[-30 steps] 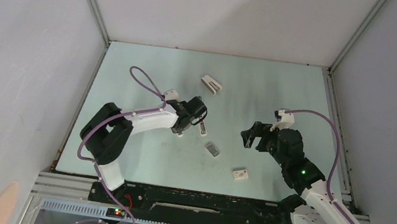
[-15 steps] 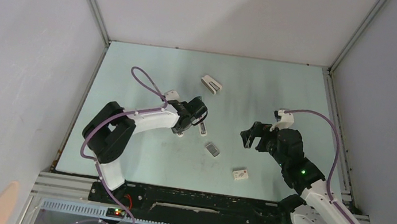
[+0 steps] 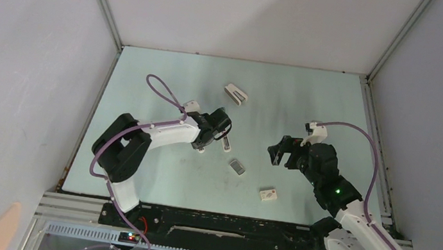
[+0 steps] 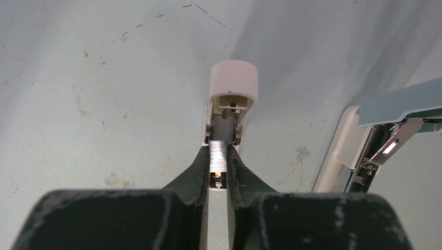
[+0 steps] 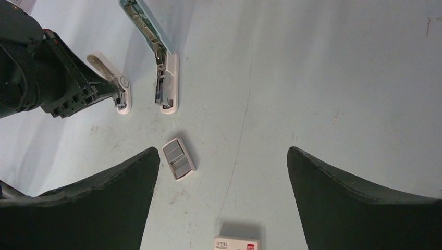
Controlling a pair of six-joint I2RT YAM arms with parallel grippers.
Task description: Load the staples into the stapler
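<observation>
My left claw [image 4: 219, 152] is almost closed. It pinches a ribbed metal strip [image 4: 219, 162] between its fingertips, directly over the open channel of a white-capped stapler [image 4: 233, 80] that reaches forward from it. The stapler [image 4: 401, 101], with its pale lid lifted, lies just beside this claw, on the right in the left wrist view. My right claw [image 5: 221, 151] is wide open and holds nothing. The staples [image 5: 179, 159] lie on the table [image 5: 339, 78] beyond its fingertips, nearer to one.
</observation>
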